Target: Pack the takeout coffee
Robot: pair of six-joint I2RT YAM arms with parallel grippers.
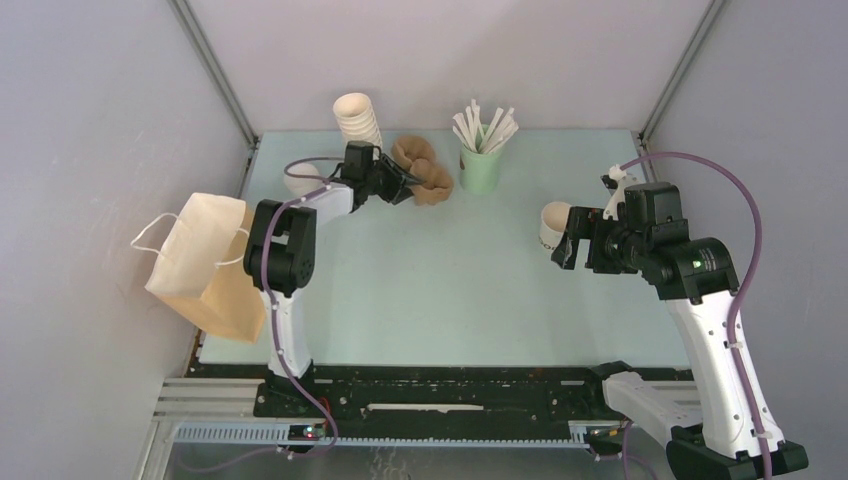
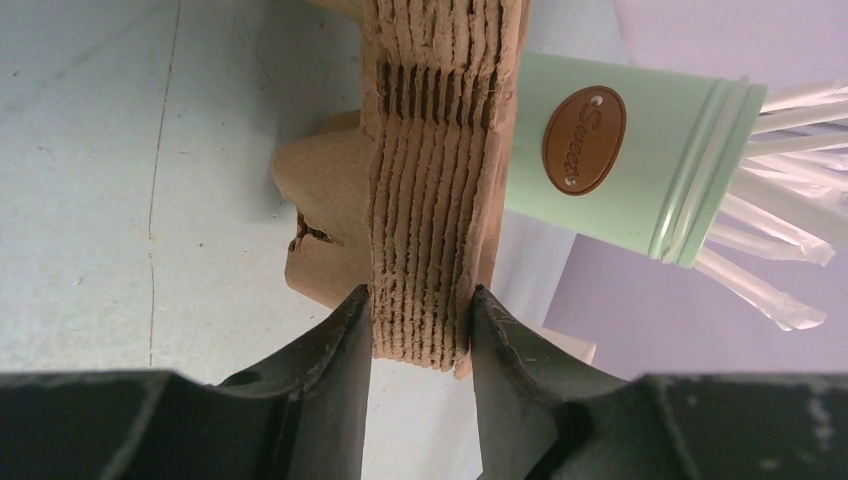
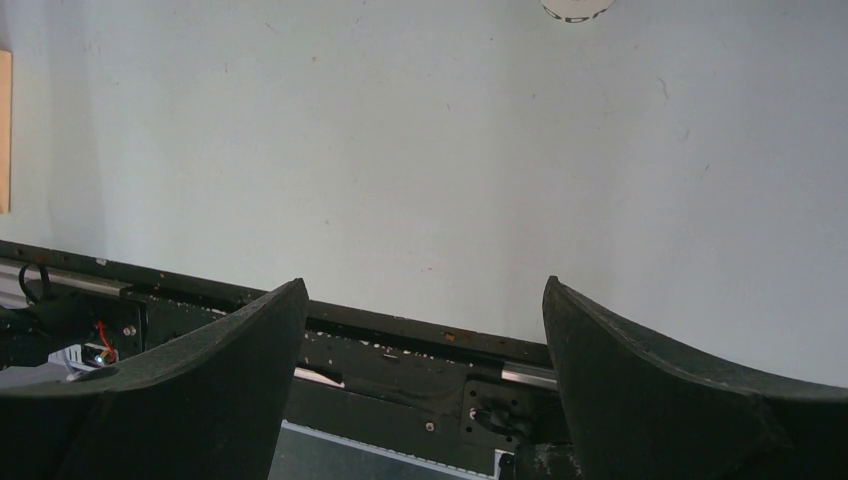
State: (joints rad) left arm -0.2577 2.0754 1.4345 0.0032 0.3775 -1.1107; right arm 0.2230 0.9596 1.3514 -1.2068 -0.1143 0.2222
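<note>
Two tools are at work over the pale surface [image 1: 450, 290]. The left tool [image 1: 405, 185] reaches to the far side, and the left wrist view shows its fingers [image 2: 335, 350] closed partway, each pressed against one side of a stack of brown pulp carriers [image 2: 430, 200], which is gripped edge-on between them. The right tool [image 1: 562, 250] is spread wide and holds nothing; in the right wrist view only bare surface and the dark rail at the near edge show between its fingers [image 3: 640, 370].

A tan paper bag [image 1: 195, 250] with white handles hangs over the left edge of the surface. At the back stand a stack of nested cups [image 1: 358, 118] and, right of the carriers, a pale green cup [image 1: 480, 170] of white sticks [image 1: 485, 125]; from the left wrist the green cup carries a brown oval label.

The takeout cup [image 1: 553, 220] stands on the right half of the surface, just beyond the right tool and apart from its fingers; it looks upright, long axis vertical and mouth up. Its near side is partly hidden by the tool, and the right wrist view cuts off all but a sliver with dark lettering at the top edge. A white round lid [image 1: 300, 172] lies at the far left, half behind the left arm's cable and hard to make out.
</note>
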